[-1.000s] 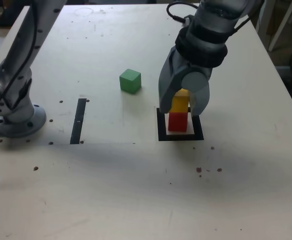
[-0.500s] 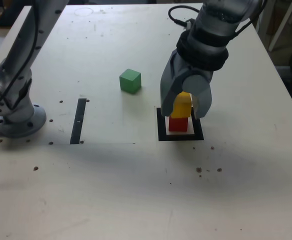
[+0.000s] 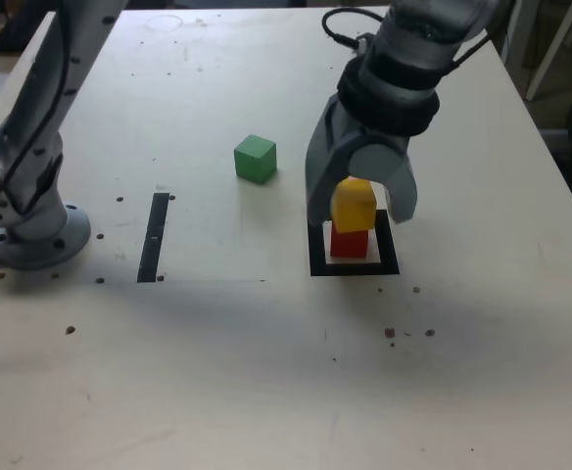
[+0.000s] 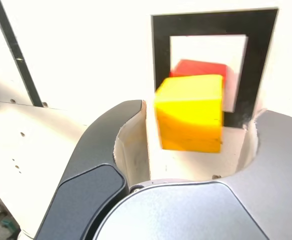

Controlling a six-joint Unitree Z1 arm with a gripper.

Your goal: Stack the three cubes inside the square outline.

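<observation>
Two cubes already stand stacked inside the square outline (image 3: 354, 257): the red cube (image 3: 349, 241) at the bottom and the yellow cube (image 3: 354, 204) on top of it. In the wrist view the yellow cube (image 4: 190, 112) sits a little off-centre on the red cube (image 4: 200, 69), overlapping it rather than lined up edge to edge.

The claw (image 3: 359, 206) hangs around the yellow cube with its jaws spread apart. A visible gap lies between each jaw and the cube's sides, so it appears to grip nothing; the cube rests on the red one alone.

One cube is left: the green cube (image 3: 256, 159). Taken from the outline, it lies on the tabletop (image 3: 266, 352) well apart, toward the exterior view's left and farther up the tabletop, with bare surface between. A black strip (image 3: 153, 236) lies farther to the exterior view's left of the outline.

Judging from this, the coming move turns on that direction: the claw must rise clear of the stack without nudging the yellow cube, then travel from the outline toward the green cube.
</observation>
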